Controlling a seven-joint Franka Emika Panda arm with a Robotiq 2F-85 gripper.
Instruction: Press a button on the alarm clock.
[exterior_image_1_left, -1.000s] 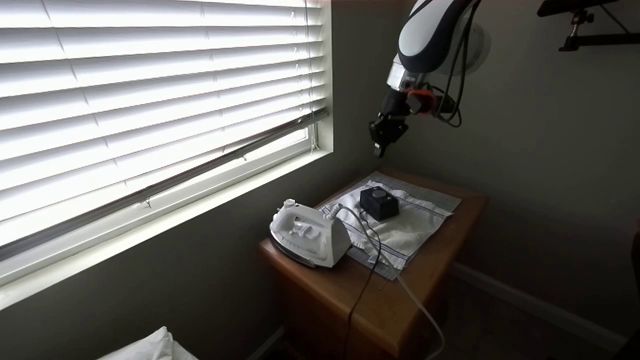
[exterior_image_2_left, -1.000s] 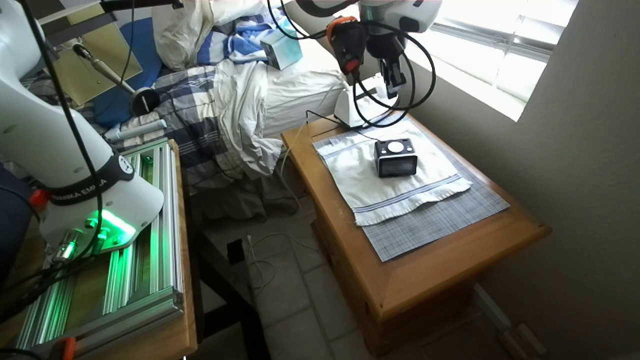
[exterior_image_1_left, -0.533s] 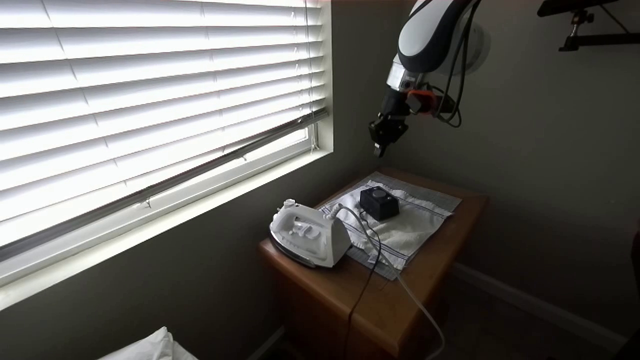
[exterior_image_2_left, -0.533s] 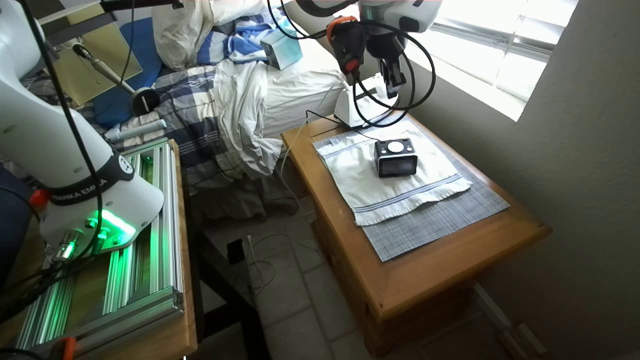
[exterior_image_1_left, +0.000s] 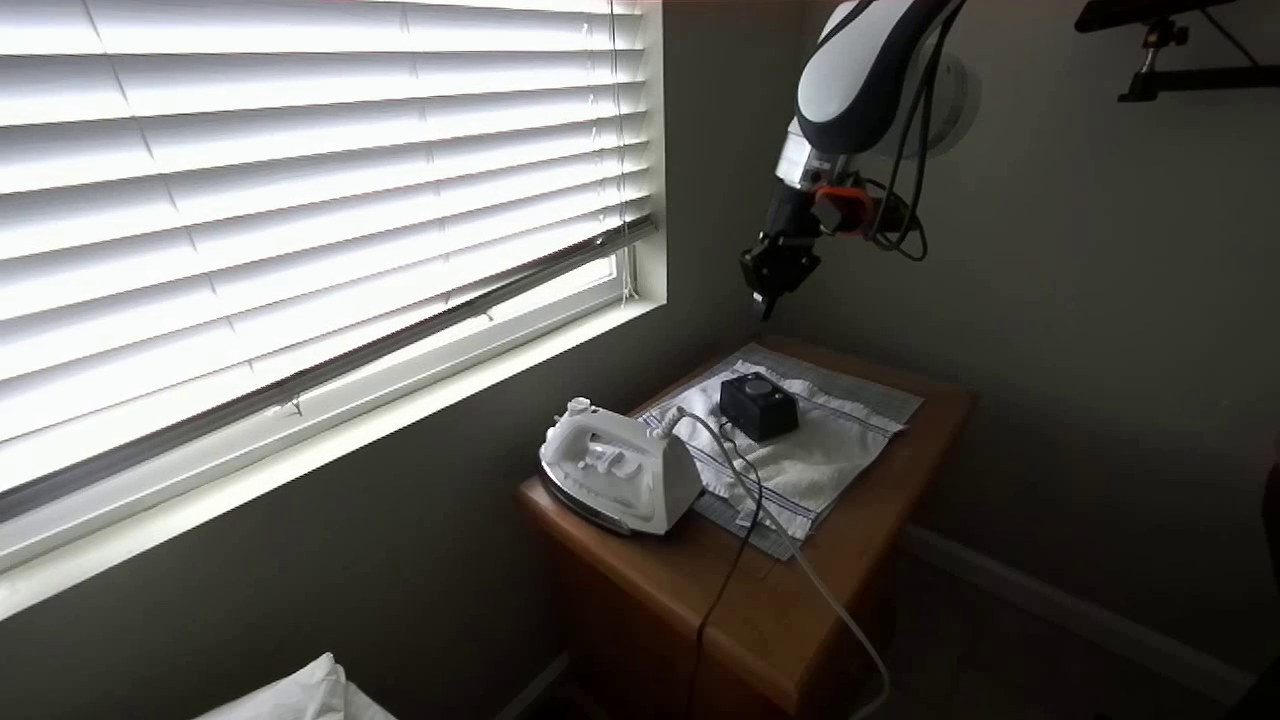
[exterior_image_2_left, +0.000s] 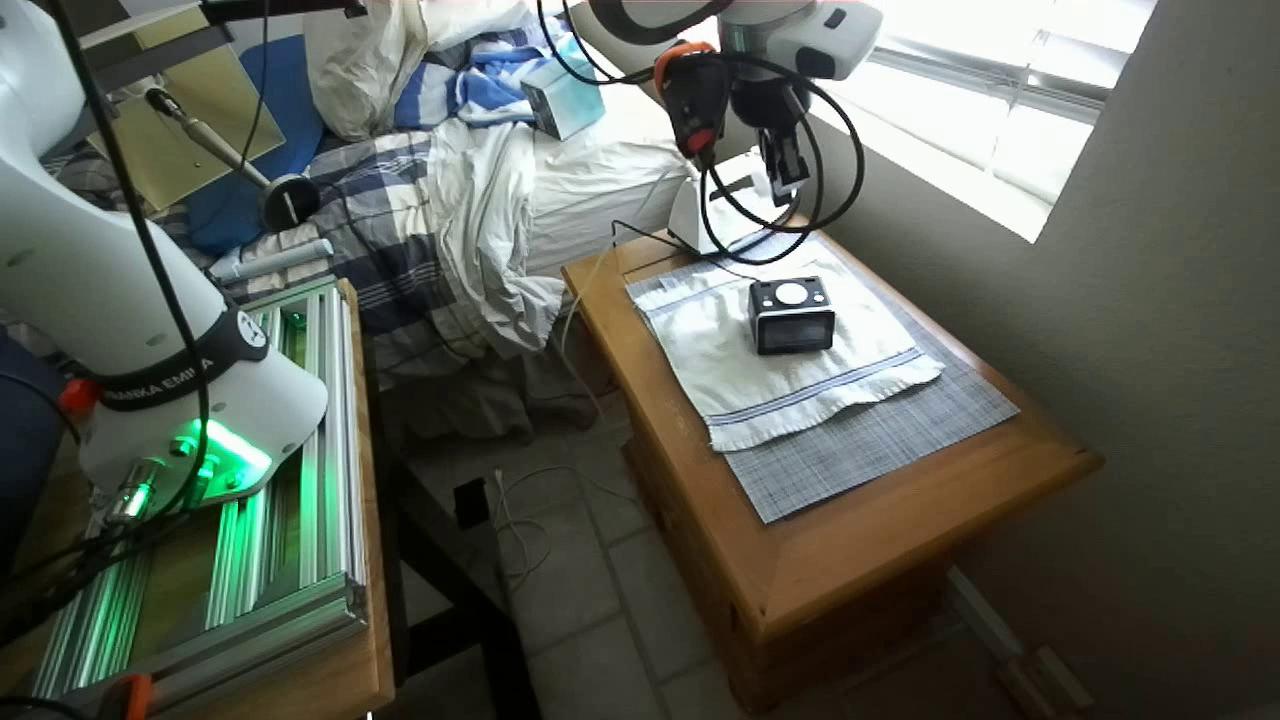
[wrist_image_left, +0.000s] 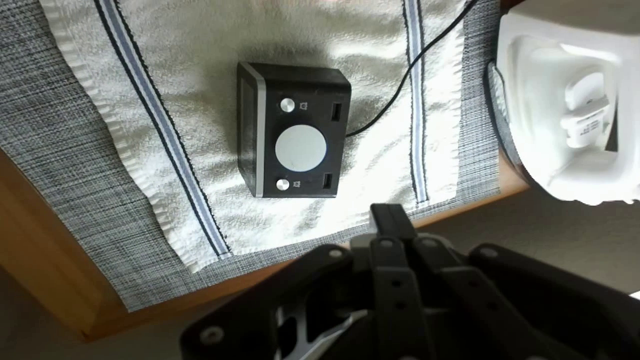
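**Gripper (wrist_image_left: 391, 215), fingers together, hangs clear of the alarm clock (wrist_image_left: 295, 120)**

The alarm clock sits on the striped towel (wrist_image_left: 220, 30), its big round button (wrist_image_left: 300, 148) facing up. In both exterior views the gripper is higher than the alarm clock and apart from it; how nearly overhead is hard to judge from these angles. The wrist view shows the fingertips (wrist_image_left: 400, 220) pressed against each other, off past one corner of the alarm clock. The white iron (exterior_image_1_left: 630, 485) rests behind the alarm clock, on the side where its thin black cord (wrist_image_left: 398, 90) leaves.
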